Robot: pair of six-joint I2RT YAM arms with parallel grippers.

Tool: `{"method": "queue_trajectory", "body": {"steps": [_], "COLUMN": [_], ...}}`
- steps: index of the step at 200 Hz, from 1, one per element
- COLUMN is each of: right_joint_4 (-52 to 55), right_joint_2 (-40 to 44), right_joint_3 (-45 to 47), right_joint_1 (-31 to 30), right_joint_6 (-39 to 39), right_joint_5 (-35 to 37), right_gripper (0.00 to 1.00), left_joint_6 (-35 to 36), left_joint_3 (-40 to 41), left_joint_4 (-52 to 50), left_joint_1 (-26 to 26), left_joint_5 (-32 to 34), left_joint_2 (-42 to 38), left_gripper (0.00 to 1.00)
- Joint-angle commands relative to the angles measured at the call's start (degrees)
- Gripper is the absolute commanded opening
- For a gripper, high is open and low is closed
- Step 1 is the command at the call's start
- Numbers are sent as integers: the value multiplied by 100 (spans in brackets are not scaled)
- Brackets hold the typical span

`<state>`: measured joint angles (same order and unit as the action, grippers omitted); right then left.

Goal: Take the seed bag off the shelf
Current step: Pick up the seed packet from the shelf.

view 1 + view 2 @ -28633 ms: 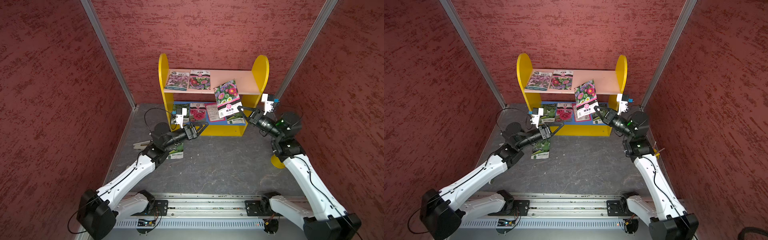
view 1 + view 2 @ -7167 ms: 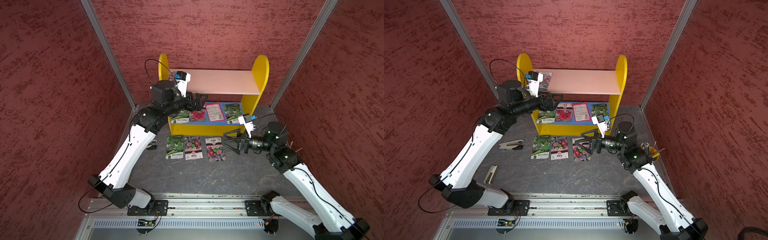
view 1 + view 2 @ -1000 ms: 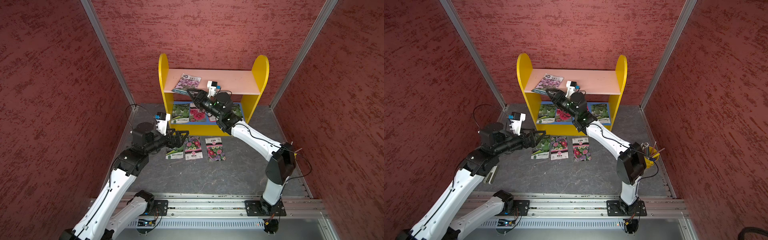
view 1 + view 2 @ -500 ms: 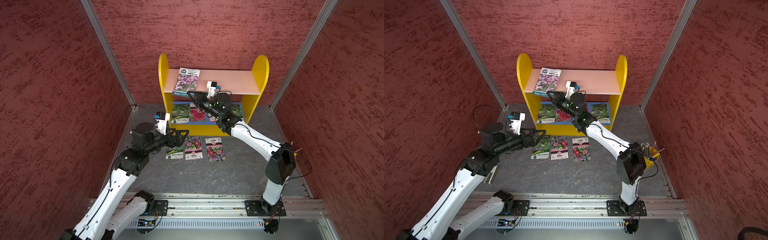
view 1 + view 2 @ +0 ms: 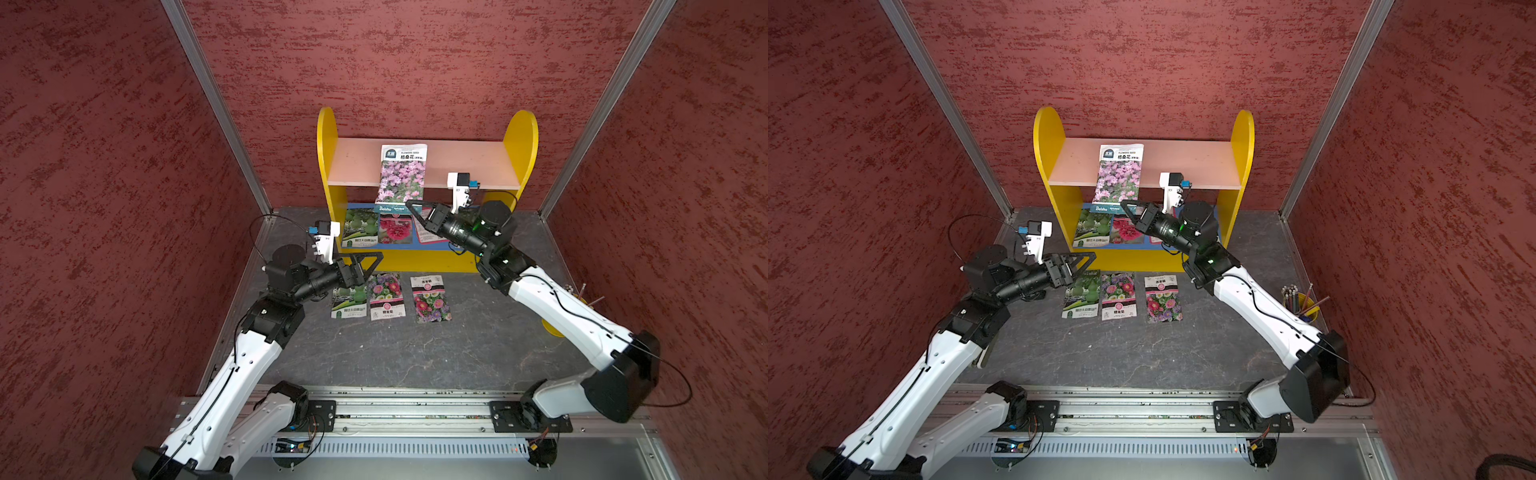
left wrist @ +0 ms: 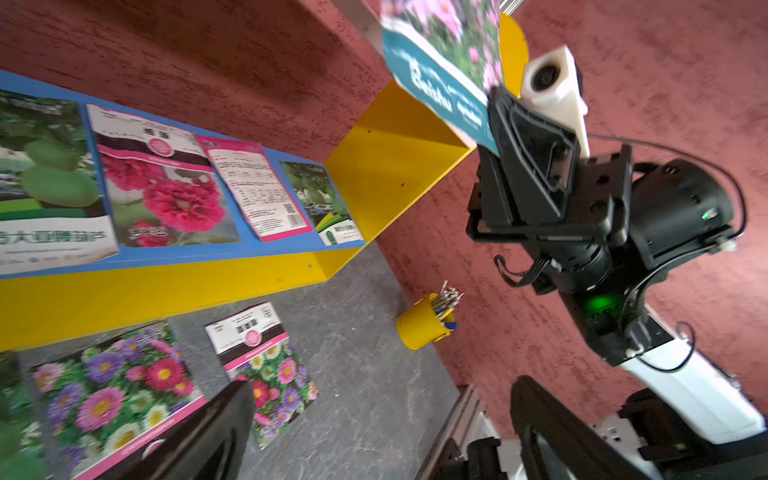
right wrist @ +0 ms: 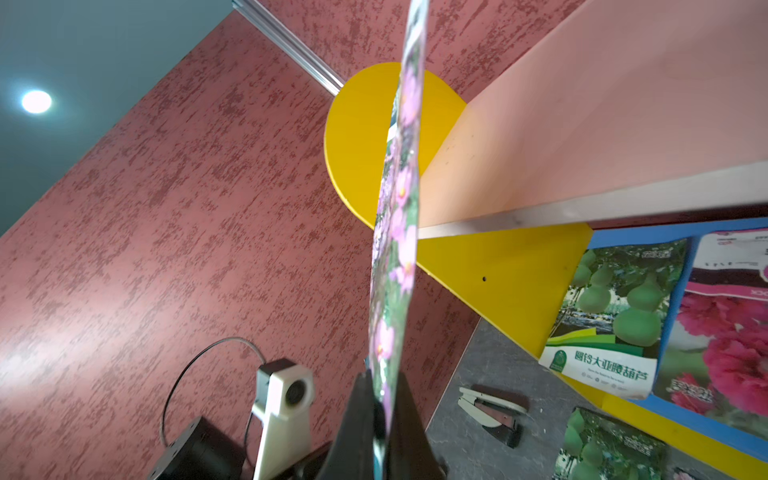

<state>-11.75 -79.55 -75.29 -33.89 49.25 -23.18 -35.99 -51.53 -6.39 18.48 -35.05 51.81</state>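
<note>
Red-textured walls on three sides, dark grey desk [image 5: 415, 353] below. Pinches seed bag [image 5: 402, 174] by its teal bottom edge with right jaws, closed tight on it. Holds it upright before pink upper board of shelf [image 5: 524, 137], near the middle. Four shelf packets [image 5: 360, 227] flat on blue lower board; three desk packets [image 5: 386, 296] in a row just near of shelf. Keeps left jaws wide open, empty, over leftmost desk packet, well apart from bag. Yellow pencil cup [image 5: 1302, 309] at right.

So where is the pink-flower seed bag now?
In both top views the seed bag is held up before the shelf, lower edge in the jaws of the right gripper.
</note>
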Motion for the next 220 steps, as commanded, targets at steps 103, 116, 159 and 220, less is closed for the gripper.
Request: {"method": "queue_trajectory", "body": {"steps": [103, 116, 159, 220], "right_joint_4": [28, -2, -53, -109], "right_joint_2": [1263, 1299, 1464, 1626], "right_joint_3": [1355, 1405, 1590, 1787], "right_joint_1": [8, 10, 6, 10], "right_joint_6": [-578, -644, -764, -801], "right_joint_5": [-1524, -1454, -1141, -877], "right_gripper": [0, 0, 0, 0], "left_joint_6": [-2067, -2027, -2034, -2123], "left_joint_3": [267, 272, 345, 294], "left_joint_4": [4142, 4103, 4113, 4277], "left_joint_1": [228, 285, 371, 459], "left_joint_5": [-1197, -1147, -1028, -983], "left_joint_2": [1056, 1077, 1103, 1207], "left_gripper": [59, 53, 40, 19]}}
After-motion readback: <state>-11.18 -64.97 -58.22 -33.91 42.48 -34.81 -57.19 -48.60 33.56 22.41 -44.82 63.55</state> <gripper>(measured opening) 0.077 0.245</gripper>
